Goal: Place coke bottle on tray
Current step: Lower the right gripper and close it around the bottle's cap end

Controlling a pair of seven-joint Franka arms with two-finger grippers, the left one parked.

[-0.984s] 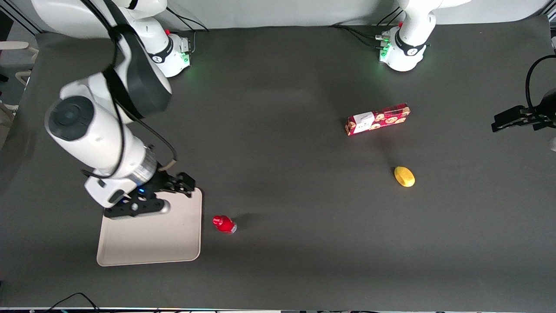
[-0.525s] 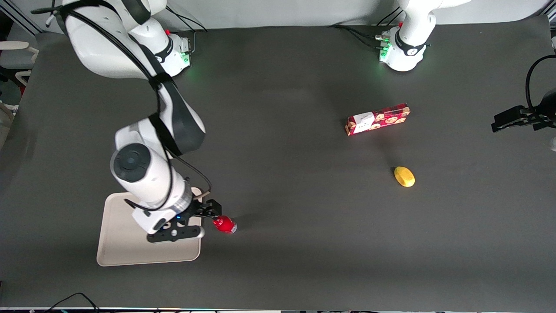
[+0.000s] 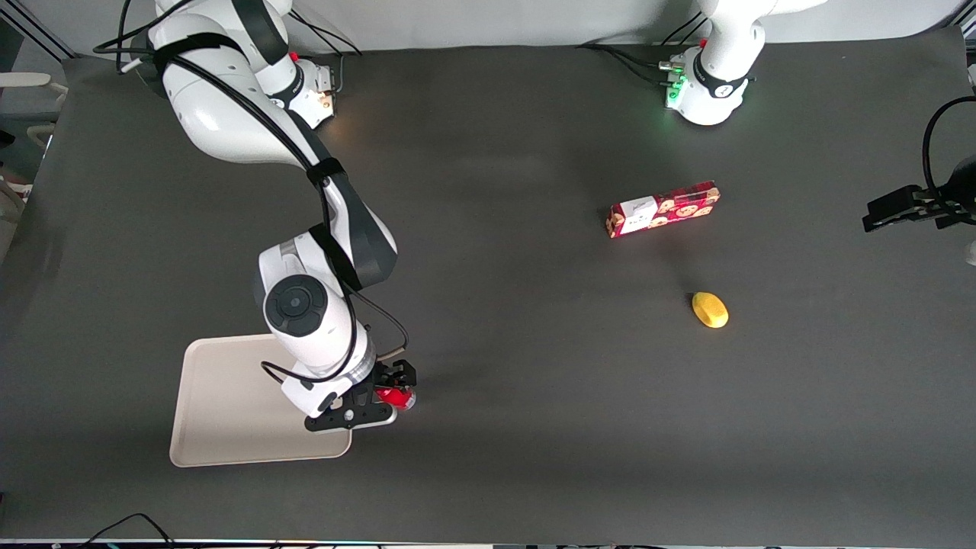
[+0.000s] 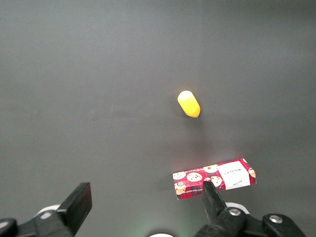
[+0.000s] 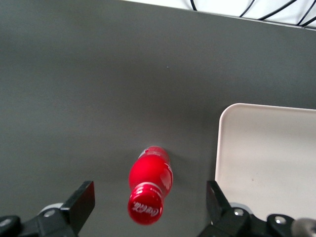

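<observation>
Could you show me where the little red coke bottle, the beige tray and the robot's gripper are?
coke bottle (image 5: 150,178): right wrist view, on its red body, standing on the table.
tray (image 3: 229,404): front view, on its bare flat surface beside the bottle.
gripper (image 5: 148,205): right wrist view, open, midway between its fingertips, above the bottle.

Glossy plastic coke bottle (image 5: 150,185), matt tray (image 5: 269,158)

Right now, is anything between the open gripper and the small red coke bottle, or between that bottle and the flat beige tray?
Nothing visible. The gripper hangs open above the small red coke bottle, fingers either side. The flat beige tray lies right beside it, only bare dark mat between.
</observation>
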